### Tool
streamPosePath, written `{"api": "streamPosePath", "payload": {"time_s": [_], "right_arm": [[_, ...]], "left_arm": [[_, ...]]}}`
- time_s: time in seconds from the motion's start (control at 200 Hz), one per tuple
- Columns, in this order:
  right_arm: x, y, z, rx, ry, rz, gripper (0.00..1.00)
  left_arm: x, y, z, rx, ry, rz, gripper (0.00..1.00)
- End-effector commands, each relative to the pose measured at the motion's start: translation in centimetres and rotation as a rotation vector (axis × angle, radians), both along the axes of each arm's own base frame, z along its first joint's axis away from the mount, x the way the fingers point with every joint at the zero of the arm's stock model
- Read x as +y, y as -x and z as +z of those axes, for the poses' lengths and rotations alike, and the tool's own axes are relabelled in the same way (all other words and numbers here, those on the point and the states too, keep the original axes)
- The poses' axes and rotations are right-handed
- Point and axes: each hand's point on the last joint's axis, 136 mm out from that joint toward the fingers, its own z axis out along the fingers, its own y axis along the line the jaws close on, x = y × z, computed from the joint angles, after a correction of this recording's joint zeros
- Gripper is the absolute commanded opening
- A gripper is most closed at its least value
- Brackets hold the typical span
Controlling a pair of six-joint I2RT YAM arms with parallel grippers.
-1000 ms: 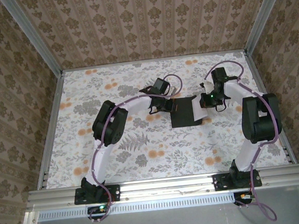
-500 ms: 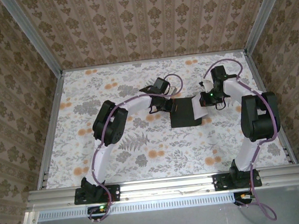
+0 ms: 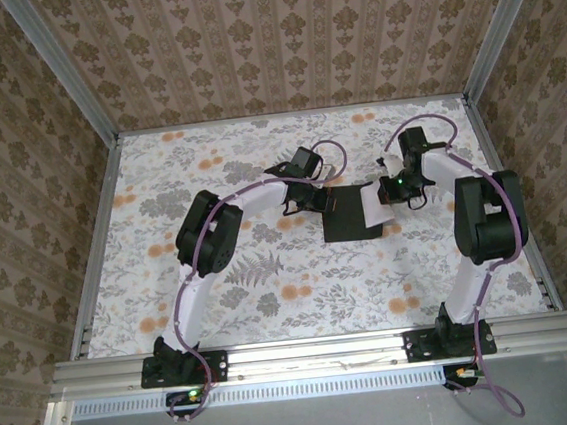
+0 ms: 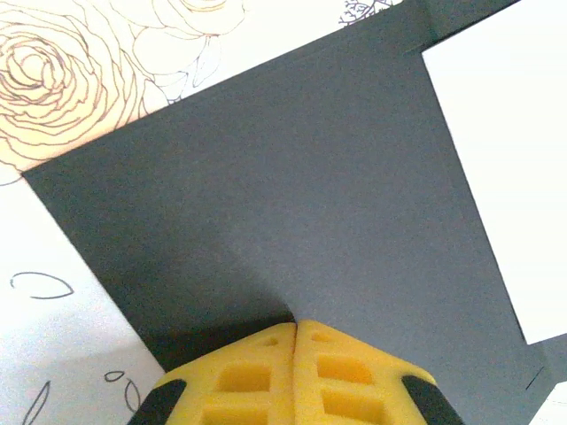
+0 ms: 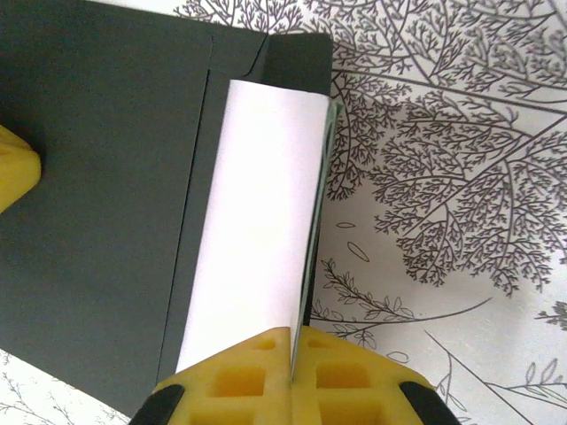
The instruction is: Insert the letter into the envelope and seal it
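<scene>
A flat black rectangular paper envelope lies on the flower-patterned desk. A white paper letter with a thin green edge overlaps the envelope's right end, its far side lifted. The right pincer is clenched on that lifted edge. The left pincer, clenched with nothing between its tips, touches the envelope's left edge.

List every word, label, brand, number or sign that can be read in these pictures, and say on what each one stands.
None can be read.
The envelope is plain black, the visible part of the letter is blank white, and the tablecloth bears only drawn plants and flowers.
Any marks on the arms are too small to read from the top view.
</scene>
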Motion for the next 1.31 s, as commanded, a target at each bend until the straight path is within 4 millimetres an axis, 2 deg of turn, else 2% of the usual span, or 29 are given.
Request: {"api": "streamPosePath", "payload": {"time_s": [0.0,0.615,0.77,0.99,1.3], "right_arm": [[0.8,0.8,-1.4,0.043,-0.016,0.007,0.00],[3.0,-0.4,-1.2,0.018,-0.099,-0.018,0.00],[3.8,0.0,-1.0,0.024,-0.125,0.009,0.00],[3.9,0.9,-1.1,0.030,-0.116,0.023,0.00],[4.5,0.6,-1.0,0.027,-0.114,0.009,0.00]], "left_arm": [[2.8,2.1,-5.5,0.122,-0.152,0.024,0.00],[2.2,2.4,-5.4,0.130,-0.140,0.020,0.00],[2.2,2.5,-5.6,0.131,-0.143,0.017,0.00],[2.5,2.2,-5.7,0.125,-0.153,0.015,0.00],[2.4,2.2,-5.5,0.125,-0.149,0.022,0.00]]}}
